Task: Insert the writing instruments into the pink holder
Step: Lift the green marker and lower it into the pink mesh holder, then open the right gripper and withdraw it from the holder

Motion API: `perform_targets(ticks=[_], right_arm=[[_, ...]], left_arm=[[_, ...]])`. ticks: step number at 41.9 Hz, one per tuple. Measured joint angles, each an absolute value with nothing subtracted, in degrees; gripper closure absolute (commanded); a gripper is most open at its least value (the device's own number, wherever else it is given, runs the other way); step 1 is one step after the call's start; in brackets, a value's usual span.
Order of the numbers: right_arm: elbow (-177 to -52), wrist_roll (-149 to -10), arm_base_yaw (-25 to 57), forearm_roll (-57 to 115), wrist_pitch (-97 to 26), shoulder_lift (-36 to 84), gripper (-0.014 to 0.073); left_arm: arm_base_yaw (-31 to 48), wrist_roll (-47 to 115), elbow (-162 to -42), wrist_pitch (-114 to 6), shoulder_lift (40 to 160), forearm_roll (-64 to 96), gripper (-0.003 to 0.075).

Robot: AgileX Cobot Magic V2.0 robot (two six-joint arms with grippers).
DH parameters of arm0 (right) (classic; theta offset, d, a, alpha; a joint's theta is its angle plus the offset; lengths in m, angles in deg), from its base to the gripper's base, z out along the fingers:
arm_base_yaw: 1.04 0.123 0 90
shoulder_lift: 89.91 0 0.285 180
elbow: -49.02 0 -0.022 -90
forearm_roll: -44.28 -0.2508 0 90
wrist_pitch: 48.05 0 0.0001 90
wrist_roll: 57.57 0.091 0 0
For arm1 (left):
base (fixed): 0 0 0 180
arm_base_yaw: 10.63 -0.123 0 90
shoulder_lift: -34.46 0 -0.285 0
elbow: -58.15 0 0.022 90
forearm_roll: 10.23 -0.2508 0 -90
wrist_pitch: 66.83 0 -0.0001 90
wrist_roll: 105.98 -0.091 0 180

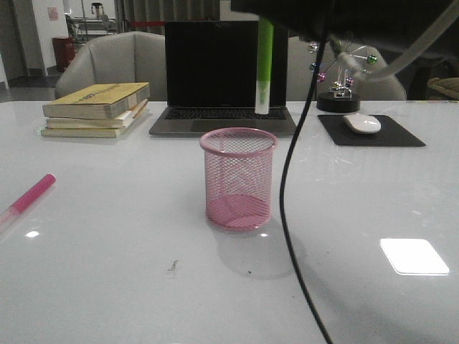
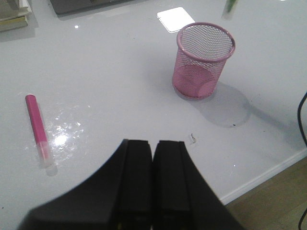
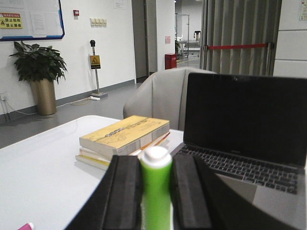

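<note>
Lime-green highlighter hung upright, pale tip down, above and just behind the pink mesh holder, pinched between the right gripper fingers. The empty holder stood mid-table, and the magenta highlighter lay near the table's left edge. The left gripper fingers were pressed together, holding nothing.

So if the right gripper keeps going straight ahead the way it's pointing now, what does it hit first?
Probably the laptop. The right gripper, shut on the green marker, faces level across the table toward its keyboard and dark screen, with the book stack off to one side. Depth is hard to judge.
</note>
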State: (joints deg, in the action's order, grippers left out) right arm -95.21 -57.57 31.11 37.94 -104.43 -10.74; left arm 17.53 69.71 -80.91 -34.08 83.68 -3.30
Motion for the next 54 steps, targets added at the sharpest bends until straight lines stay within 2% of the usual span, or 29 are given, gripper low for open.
perform_targets(ticks=[10,14,19,21,32,41,54], right_arm=[[-95.2,-54.5,31.1,44.9,-106.9,-18.7,0.0422],[-95.2,-54.5,31.1,47.7,-106.9,-21.5,0.0346],[-95.2,-54.4,31.1,49.4,-106.9,-23.3,0.0201],[-95.2,-54.3,31.1,49.4,-106.9,-23.7,0.0174],[-95.3,-54.3,31.1,49.5,-105.4,-23.6,0.0171],[-95.3,-57.2,31.1,46.6,-89.5,-13.9,0.0171],[-95.2,-60.1,28.6,43.3,-52.4,9.1,0.0171]], left_arm=[[17.5,69.7,-80.9,-34.1,83.7,-3.3,0.0629],[17.5,69.7,-80.9,-34.1,83.7,-3.3,0.0629],[17.5,69.7,-80.9,-34.1,83.7,-3.3,0.0629],[17.5,69.7,-80.9,-34.1,83.7,-3.3,0.0629],[17.5,69.7,-80.9,-34.1,83.7,-3.3,0.0629],[17.5,69.7,-80.9,-34.1,83.7,-3.3,0.0629],[17.5,69.7,-80.9,-34.1,83.7,-3.3,0.0629]])
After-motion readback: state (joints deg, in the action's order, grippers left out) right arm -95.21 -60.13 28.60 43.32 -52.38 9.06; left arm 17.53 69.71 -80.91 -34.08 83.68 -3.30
